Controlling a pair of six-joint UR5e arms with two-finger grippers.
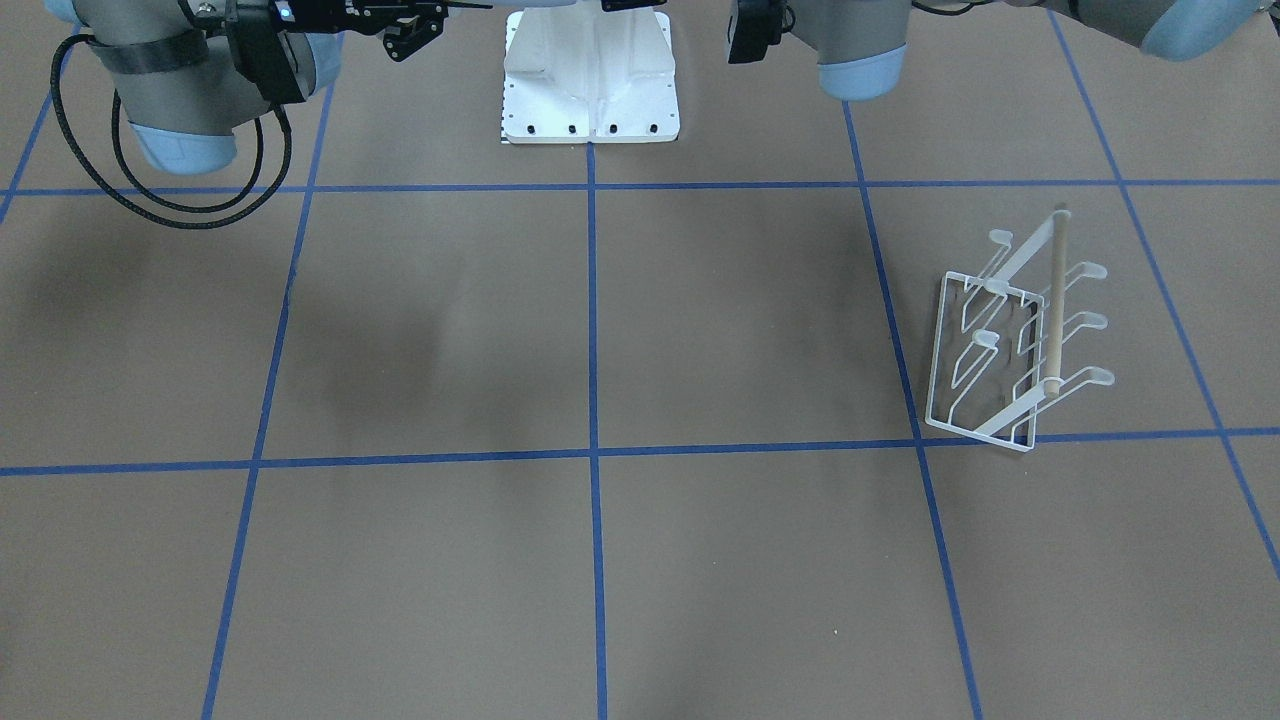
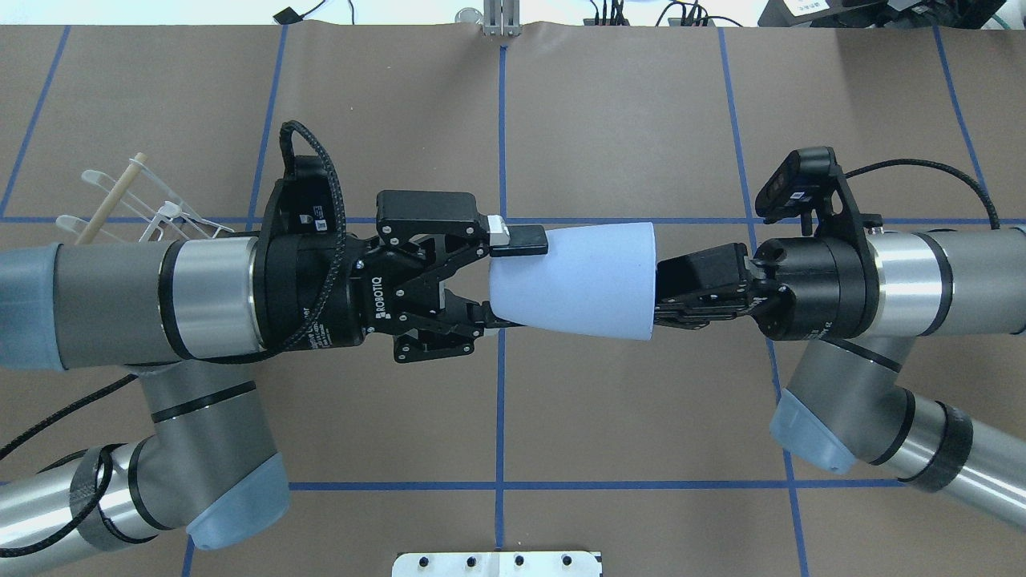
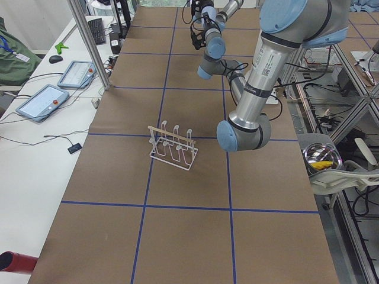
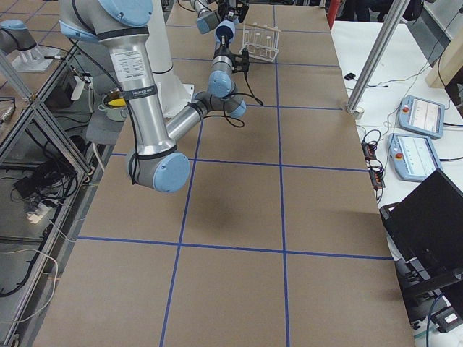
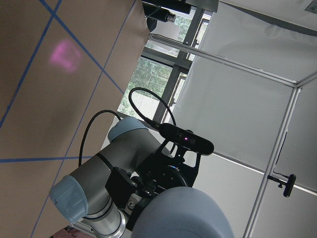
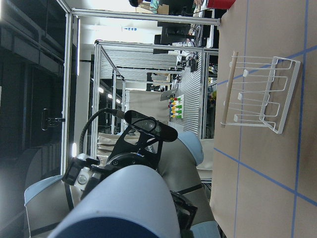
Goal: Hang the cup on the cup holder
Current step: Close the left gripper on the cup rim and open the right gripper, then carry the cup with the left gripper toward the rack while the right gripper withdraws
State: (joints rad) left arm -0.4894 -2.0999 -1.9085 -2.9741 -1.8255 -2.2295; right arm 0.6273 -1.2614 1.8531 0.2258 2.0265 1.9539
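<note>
Pale blue-grey cup, lying on its side in mid-air between the two arms, high above the brown table and well apart from the white wire rack, which stands on the robot's left.

Risk: if the right gripper lets go before the left gripper has a firm hold on the smooth, tapered narrow end, the cup may slip out and drop. An off-centre hold could also tilt it, so that its mouth later misses a prong.

Pose: both forearms are level, with the wrists facing each other. The right gripper's fingers are pressed close together on the wall of the wide mouth. The left gripper's fingers are spread to either side of the narrow end, touching or just beside it. Whether they are pressing cannot be told.
</note>
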